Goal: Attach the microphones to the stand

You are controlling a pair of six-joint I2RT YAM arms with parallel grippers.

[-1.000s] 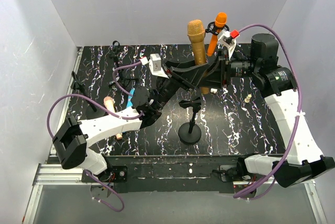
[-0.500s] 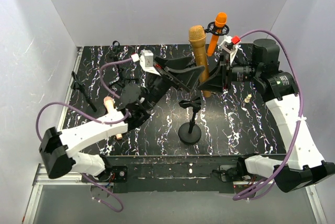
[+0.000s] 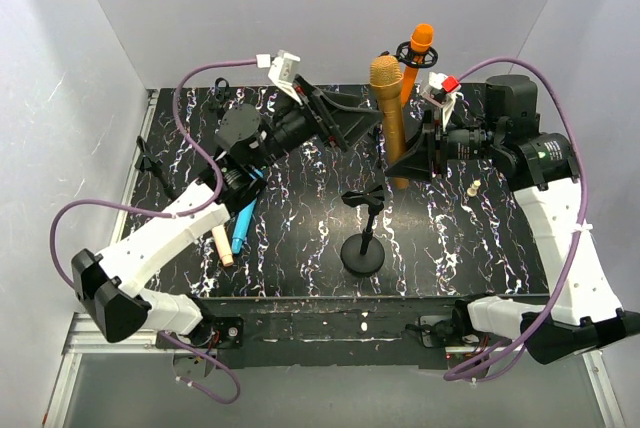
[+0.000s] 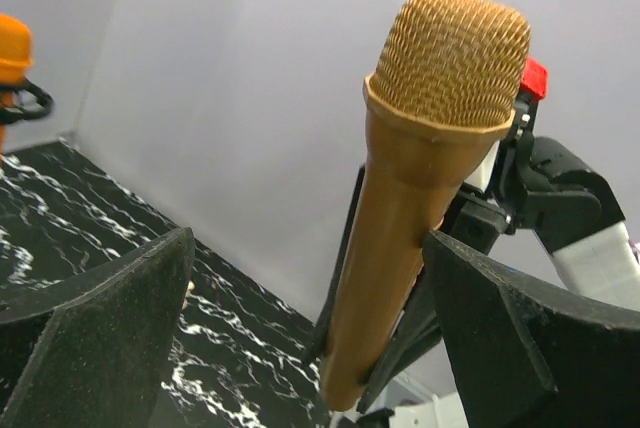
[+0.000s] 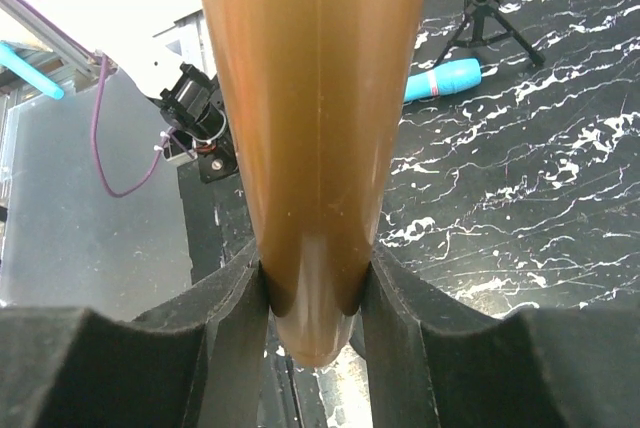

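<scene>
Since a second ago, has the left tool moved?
Yes: the left tool opened and retreated leftward, away from the round-base stand, leaving the gold microphone in the right tool.

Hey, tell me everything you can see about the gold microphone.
The gold-bronze microphone is slim, with a rounded mesh head above a collar and a smooth, glossy, tapering body that looks like plastic. It stands nearly upright, head up, clear of the table. The right claw clamps its lower end; the left claw stands open on either side, not touching it.
</scene>
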